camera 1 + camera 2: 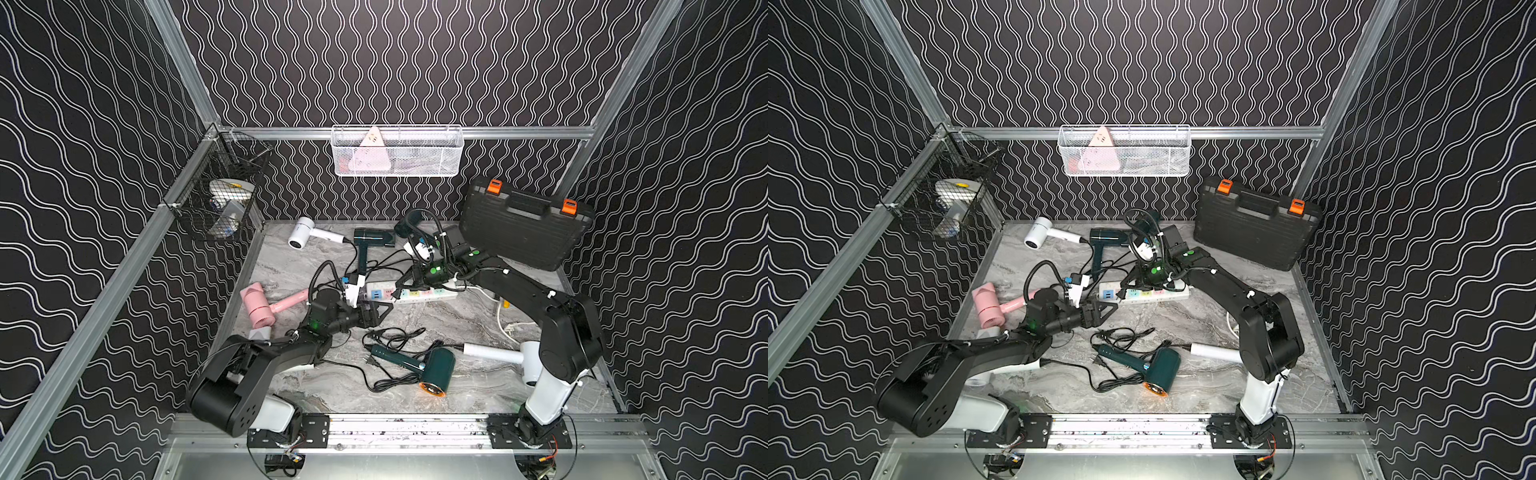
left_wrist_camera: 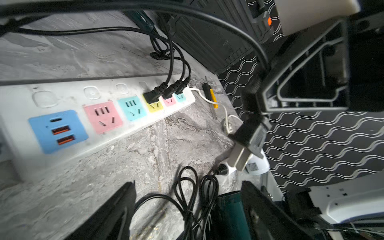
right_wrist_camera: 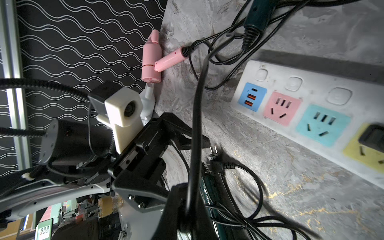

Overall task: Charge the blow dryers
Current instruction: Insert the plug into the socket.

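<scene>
Top views overhead, looking down; wrist views close, both sharing power strip (image 2: 68,89).

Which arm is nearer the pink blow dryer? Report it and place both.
Left. The left arm's wrist lies right beside the pink blow dryer's handle tip. The right end effector, holding a plug, is by the power strip, farther away.

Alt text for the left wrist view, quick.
The right claw holds a black two-pin plug by its cord end, near a white power strip. Three black plugs sit in it; a pink socket and a teal socket are free. The left claw stands open over coiled cords.
</scene>
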Tool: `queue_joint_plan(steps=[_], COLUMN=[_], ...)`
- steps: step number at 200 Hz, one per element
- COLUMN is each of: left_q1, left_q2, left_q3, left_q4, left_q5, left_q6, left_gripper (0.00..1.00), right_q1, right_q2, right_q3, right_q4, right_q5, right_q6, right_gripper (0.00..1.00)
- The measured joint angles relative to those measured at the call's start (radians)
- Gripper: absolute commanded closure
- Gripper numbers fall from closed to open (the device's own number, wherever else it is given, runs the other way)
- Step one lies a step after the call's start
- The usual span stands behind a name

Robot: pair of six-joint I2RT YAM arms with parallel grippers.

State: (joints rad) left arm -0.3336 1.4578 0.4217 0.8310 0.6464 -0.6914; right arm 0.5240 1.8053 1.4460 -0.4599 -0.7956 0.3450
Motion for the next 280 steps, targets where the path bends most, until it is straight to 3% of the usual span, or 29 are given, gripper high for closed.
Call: queue_joint_plan(steps=[49, 181, 229, 280], left_q1=[0.014, 0.018, 0.018, 0.013], left_q2=[0.043, 0.103, 0.076, -0.002], left_q3=[-0.003, 0.011, 0.011, 0.014], left_q4=[0.164, 0.262, 0.236, 0.124], left_q5=[0.111, 0.206, 0.210, 0.132], left_q6=[-0.073, -0.147, -0.142, -0.055], left_gripper=[0.43, 0.90, 0.93, 0.95], right_q1=[-0.007, -0.008, -0.008, -0.006], right_q2=[0.021, 0.056, 0.060, 0.045], right_q3=[0.006, -0.011, -0.012, -0.008], right_q4=[0.005, 0.055, 0.071, 0.043], right_q5=[-0.085, -0.150, -0.157, -0.127], right_q6=[-0.006, -0.013, 0.002, 0.016], right_gripper=[1.00, 1.00, 0.79, 0.58])
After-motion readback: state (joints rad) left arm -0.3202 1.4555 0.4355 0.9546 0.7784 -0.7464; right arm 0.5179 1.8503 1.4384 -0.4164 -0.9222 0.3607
